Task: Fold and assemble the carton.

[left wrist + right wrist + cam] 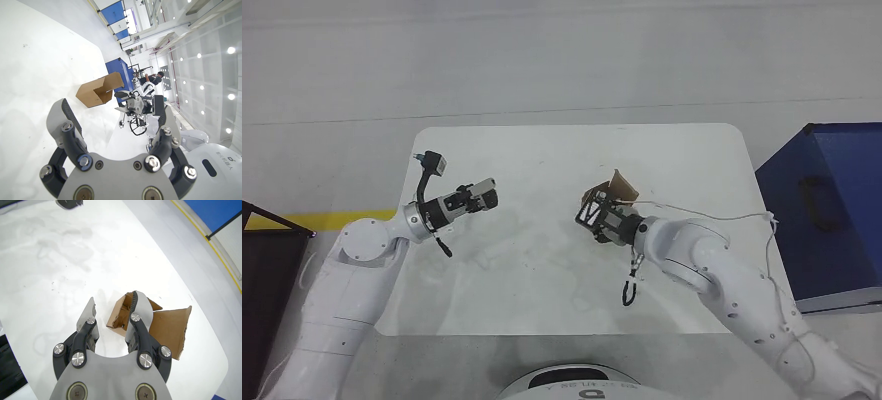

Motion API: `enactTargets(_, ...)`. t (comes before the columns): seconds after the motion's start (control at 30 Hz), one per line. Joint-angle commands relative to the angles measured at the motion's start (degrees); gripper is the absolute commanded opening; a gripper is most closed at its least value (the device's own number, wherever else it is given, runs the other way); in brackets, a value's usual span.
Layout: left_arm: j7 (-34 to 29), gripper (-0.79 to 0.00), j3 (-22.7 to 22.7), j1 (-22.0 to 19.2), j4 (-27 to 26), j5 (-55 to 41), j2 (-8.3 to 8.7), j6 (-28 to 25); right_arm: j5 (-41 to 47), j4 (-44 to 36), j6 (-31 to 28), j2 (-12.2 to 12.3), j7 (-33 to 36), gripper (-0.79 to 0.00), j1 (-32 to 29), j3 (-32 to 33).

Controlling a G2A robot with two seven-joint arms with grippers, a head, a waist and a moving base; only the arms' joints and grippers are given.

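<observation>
From the top, the carton point(616, 188) is seen on the white worktop point(542, 290) as a small brown box just beyond the right end effector point(592, 214). The left end effector point(485, 196) is held well apart from it. Assembly is judged partly done — the body is erected, but the end is not closed.

In the left wrist view, the left end effector is spread wide and empty. Ahead of it the carton stands upright, made of plain matt corrugated board, with one broad flap point(113, 81) standing out past the open mouth.

In the right wrist view, the right end effector is released and nothing is gripped. The carton's mouth lies under it, behind one ribbed pad point(133, 302) — contact cannot be told. The flap edges are ragged. The flaps remain to be folded in and shut.
</observation>
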Motion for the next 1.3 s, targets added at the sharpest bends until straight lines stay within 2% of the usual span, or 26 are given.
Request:
enactTargets(0.0, -0.03, 0.000, 0.08, -0.07, 0.04, 0.01, -0.01, 0.02, -0.05, 1.69, 1.55, -1.11, 5.15, -0.354, 3.43, -3.40)
enactTargets(0.07, -0.03, 0.000, 0.08, -0.07, 0.04, 0.01, -0.01, 0.02, -0.21, 2.93, 2.82, -1.94, 7.52, -0.376, 5.57, -5.42)
enactTargets(0.27, -0.03, 0.000, 0.08, -0.07, 0.04, 0.01, -0.01, 0.02, -2.07, 7.33, 7.23, -4.55, 14.07, -0.360, 11.15, -10.86)
enactTargets(0.47, -0.03, 0.000, 0.08, -0.07, 0.04, 0.01, -0.01, 0.02, -1.59, 10.05, 8.00, -6.43, 18.87, -0.456, 13.89, -13.98)
enactTargets(0.5, -0.03, 0.000, 0.08, -0.07, 0.04, 0.01, -0.01, 0.02, -0.86, 10.15, 7.25, -6.66, 19.78, -0.520, 14.17, -14.24)
enactTargets(0.57, -0.03, 0.000, 0.08, -0.07, 0.04, 0.01, -0.01, 0.02, 1.28, 9.99, 5.53, -6.86, 20.37, -0.754, 14.35, -14.14)
enactTargets(0.6, -0.03, 0.000, 0.08, -0.07, 0.04, 0.01, -0.01, 0.02, 2.71, 9.73, 4.07, -6.90, 20.26, -0.785, 14.30, -14.01)
enactTargets(0.9, -0.03, 0.000, 0.08, -0.07, 0.04, 0.01, -0.01, 0.02, 10.31, 6.91, -12.42, -5.88, 21.43, -0.785, 14.05, -11.90)
enactTargets(1.1, -0.03, 0.000, 0.08, -0.07, 0.04, 0.01, -0.01, 0.02, 12.04, 5.42, -18.31, -5.16, 22.59, -0.785, 13.64, -10.95)
enactTargets(1.13, -0.03, 0.000, 0.08, -0.07, 0.04, 0.01, -0.01, 0.02, 12.07, 5.29, -18.78, -5.09, 22.84, -0.767, 13.65, -10.92)
enactTargets(1.17, -0.03, 0.000, 0.08, -0.07, 0.04, 0.01, -0.01, 0.02, 12.11, 5.18, -18.98, -5.05, 22.94, -0.643, 13.64, -10.90)
enactTargets(1.2, -0.03, 0.000, 0.08, -0.07, 0.04, 0.01, -0.01, 0.02, 12.07, 4.95, -19.10, -4.99, 22.99, -0.453, 13.62, -10.81)
enactTargets(1.27, -0.03, 0.000, 0.08, -0.07, 0.04, 0.01, -0.01, 0.02, 11.11, 4.74, -18.40, -4.91, 23.16, -0.345, 13.55, -10.63)
